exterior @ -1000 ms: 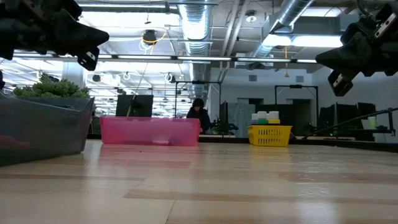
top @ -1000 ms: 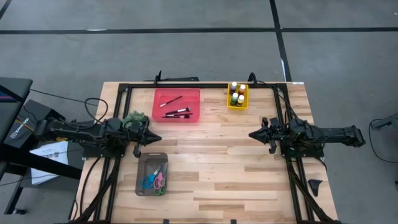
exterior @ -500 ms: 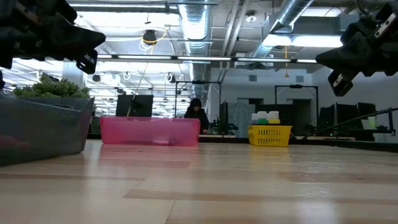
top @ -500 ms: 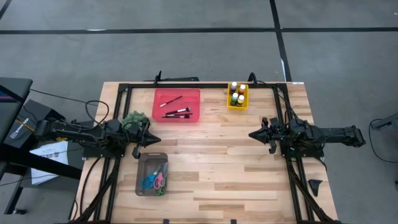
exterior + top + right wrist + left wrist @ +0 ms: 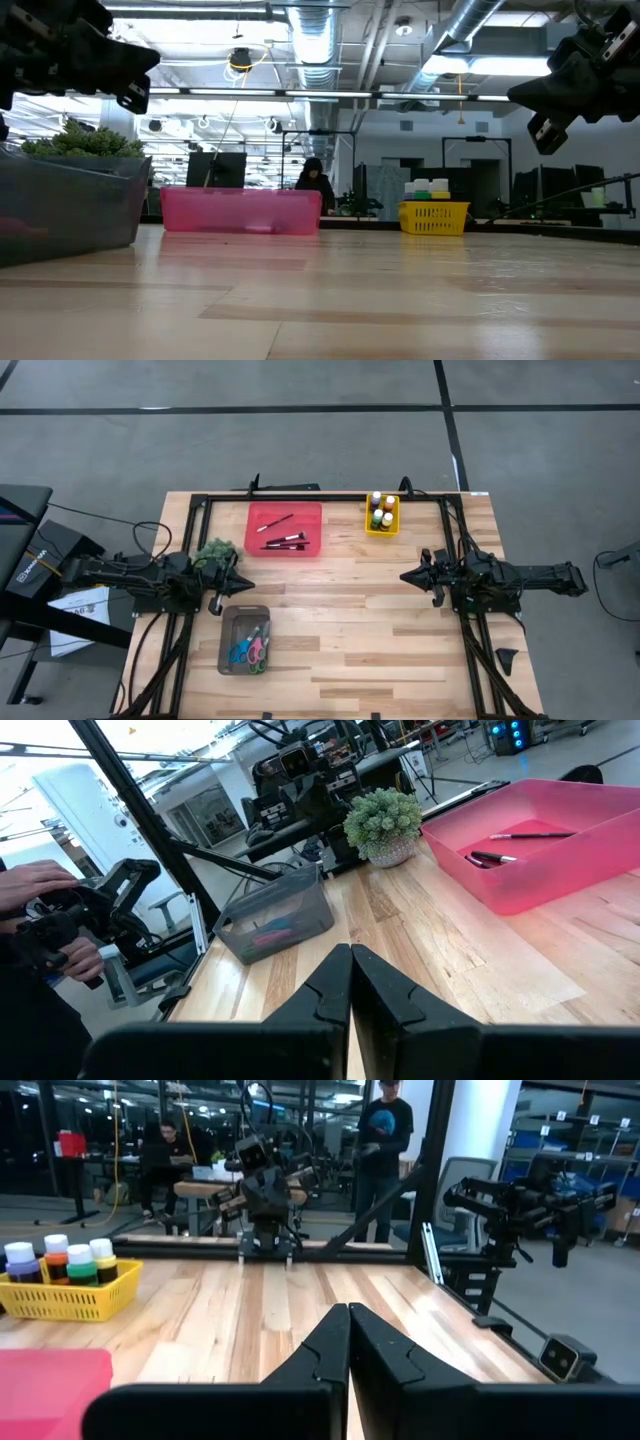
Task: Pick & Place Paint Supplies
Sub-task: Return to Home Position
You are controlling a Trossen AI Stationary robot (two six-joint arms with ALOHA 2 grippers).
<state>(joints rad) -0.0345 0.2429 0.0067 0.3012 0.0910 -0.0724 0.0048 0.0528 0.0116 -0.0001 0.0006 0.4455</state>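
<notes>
Think of the table (image 5: pixel 340 660) from above as a clock, with 12 at the far edge. Your left gripper (image 5: pixel 248 585) hangs at 9 o'clock and your right gripper (image 5: pixel 403 575) at 3. Their tips point at each other and are well apart.

From above you cannot tell if the fingers are closed. The two wrist views show it: on each gripper the two dark fingers are pressed together, with nothing between them. The low view adds one more thing. Both grippers are high in the air, well above the wood and the bins.

The paint bottles (image 5: pixel 380 510) stand upright in the yellow basket (image 5: pixel 382 533) at 1 o'clock. From above you see only their tops. The left wrist view shows their sides: white caps, with orange and green paint in some.

The brushes (image 5: pixel 286 542) lie flat in the red bin (image 5: pixel 305 518) at 11 o'clock. The low view shows only the bin's pink wall, so you cannot see them there. The right wrist view looks over the rim and shows them on the bin floor.

The grey bin (image 5: pixel 245 612) sits at 8 o'clock with blue and pink scissors (image 5: pixel 248 652) inside. A fuzzy green plant (image 5: pixel 215 550) is at 10 o'clock, just beside the left arm.

Only the right wrist view shows a person's hands (image 5: pixel 40 878), off the table's side, holding a dark device.
</notes>
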